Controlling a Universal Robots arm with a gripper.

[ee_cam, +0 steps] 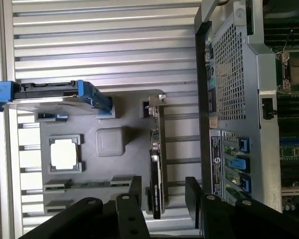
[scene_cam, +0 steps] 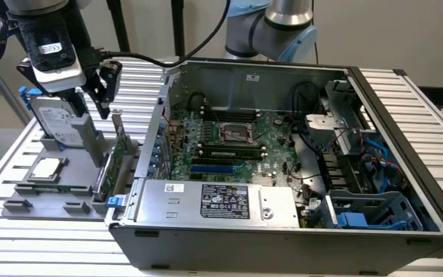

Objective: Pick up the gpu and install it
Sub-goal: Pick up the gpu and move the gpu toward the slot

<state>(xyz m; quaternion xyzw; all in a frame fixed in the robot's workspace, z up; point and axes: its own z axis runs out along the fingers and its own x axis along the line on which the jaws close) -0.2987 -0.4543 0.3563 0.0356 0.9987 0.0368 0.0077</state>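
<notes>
Your tool [ee_cam: 164,194] hangs over the gpu [ee_cam: 156,159], jaws apart on either side of its edge and seemingly not touching it. The gpu stands on edge in the grey holder [ee_cam: 119,167], at the exterior view's left of the open computer case [scene_cam: 283,231]. It is neither lifted nor installed yet.
</notes>
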